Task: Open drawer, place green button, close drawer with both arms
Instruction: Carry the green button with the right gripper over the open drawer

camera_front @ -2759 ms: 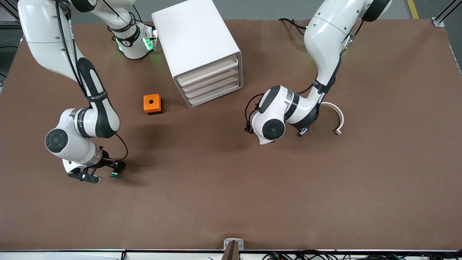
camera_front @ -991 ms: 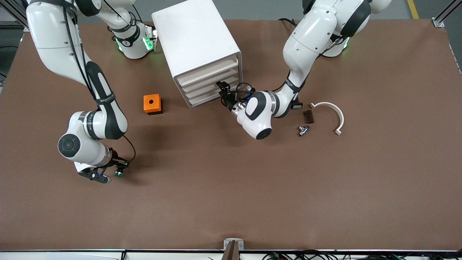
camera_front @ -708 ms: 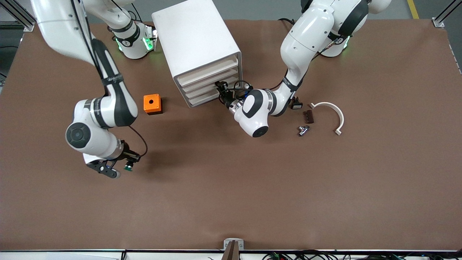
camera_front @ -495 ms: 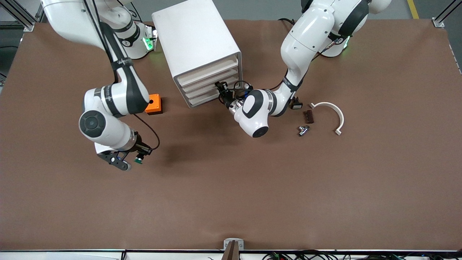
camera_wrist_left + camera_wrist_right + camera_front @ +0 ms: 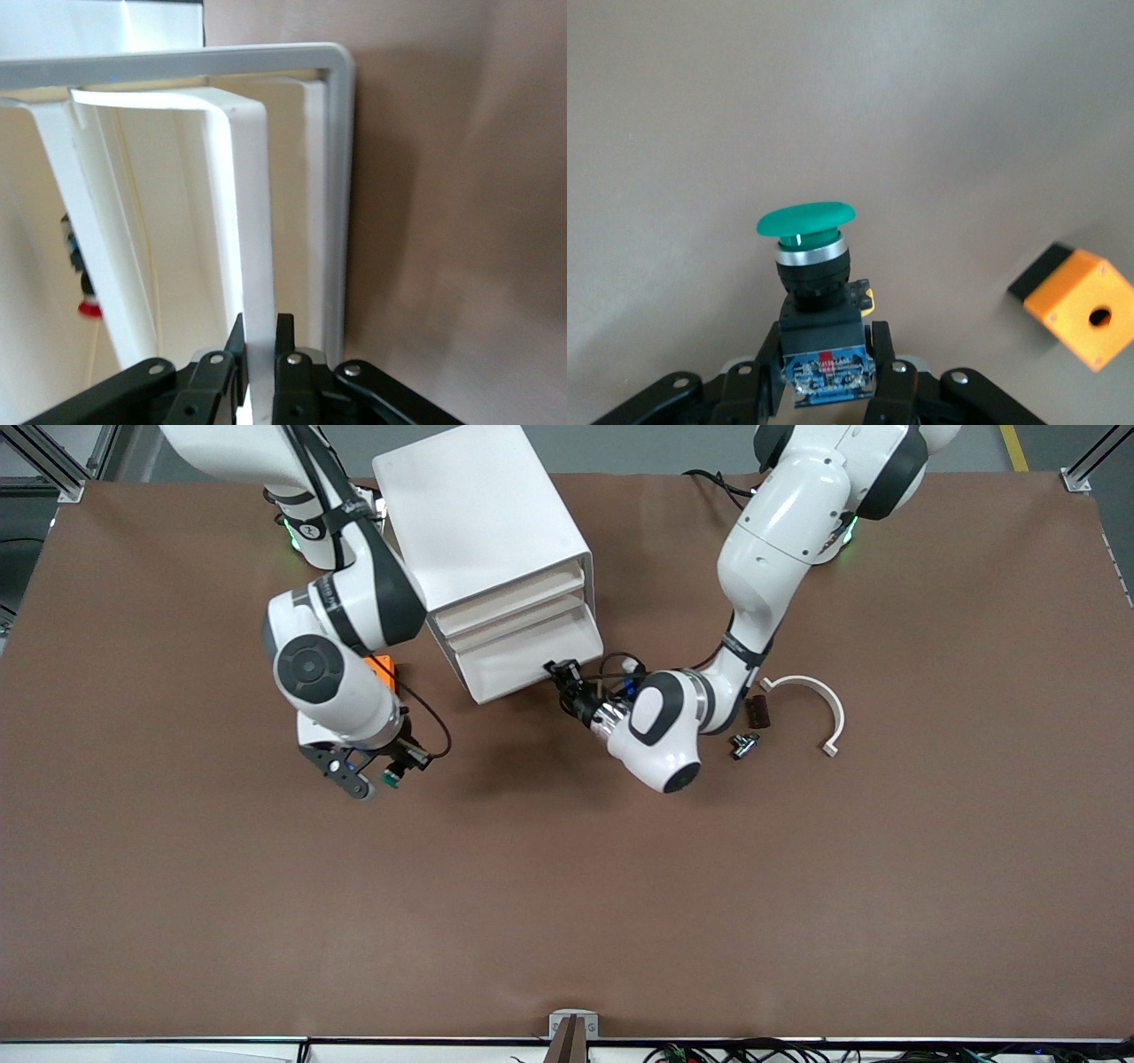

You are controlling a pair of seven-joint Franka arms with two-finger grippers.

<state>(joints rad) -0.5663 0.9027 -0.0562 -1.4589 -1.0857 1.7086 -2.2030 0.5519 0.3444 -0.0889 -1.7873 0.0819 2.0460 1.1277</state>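
Note:
The white cabinet (image 5: 478,522) stands at the back middle of the table. One of its lower drawers (image 5: 527,651) is pulled partly out. My left gripper (image 5: 564,677) is shut on the drawer's front wall near its middle. In the left wrist view the fingers (image 5: 285,341) pinch that white wall (image 5: 248,221). My right gripper (image 5: 376,775) is shut on the button (image 5: 388,779) and holds it over bare table near the orange box. In the right wrist view the green cap (image 5: 806,220) points away from the gripper (image 5: 824,354).
The orange box with a hole (image 5: 384,669) sits beside the cabinet, mostly hidden by the right arm; it also shows in the right wrist view (image 5: 1079,305). A white curved piece (image 5: 819,700), a brown block (image 5: 758,710) and a small metal part (image 5: 742,744) lie toward the left arm's end.
The left gripper closed on a lower drawer's front and pulled it out toward the front camera. The right arm carried the button from the table's end toward the cabinet.

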